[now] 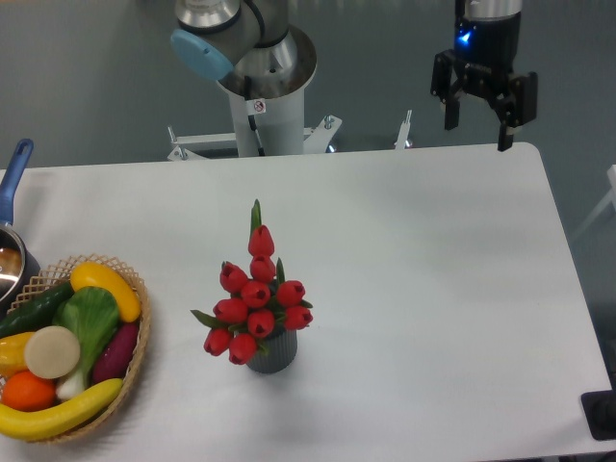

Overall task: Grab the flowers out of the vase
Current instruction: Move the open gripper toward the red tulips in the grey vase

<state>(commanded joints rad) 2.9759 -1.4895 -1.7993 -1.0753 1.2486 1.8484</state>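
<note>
- One gripper (478,123) is hanging above the far right corner of the table (433,250), its two fingers spread apart and pinching nothing.
- Its fingers are pointing downward, which is probably so it can descend onto a target from above.
- It is sitting well apart from the flowers (254,303), so the approach is, in my judgement, not yet begun.
- The flowers are standing upright in the vase (272,352), near the middle of the table toward the front edge, their red buds bunching over the vase's mouth and hiding it.
- One tall bud with a green leaf tip is rising above the rest, offering a possible but thin place to grasp.
- The vase is holding the short stems together, so a lift should probably be going straight up to avoid tipping it.
- A woven basket (135,361) of fruit and vegetables is resting at the left edge, apart from the vase and unlikely to be interfering.
- A pot with a blue handle (14,173) is showing partly behind the basket.
</note>
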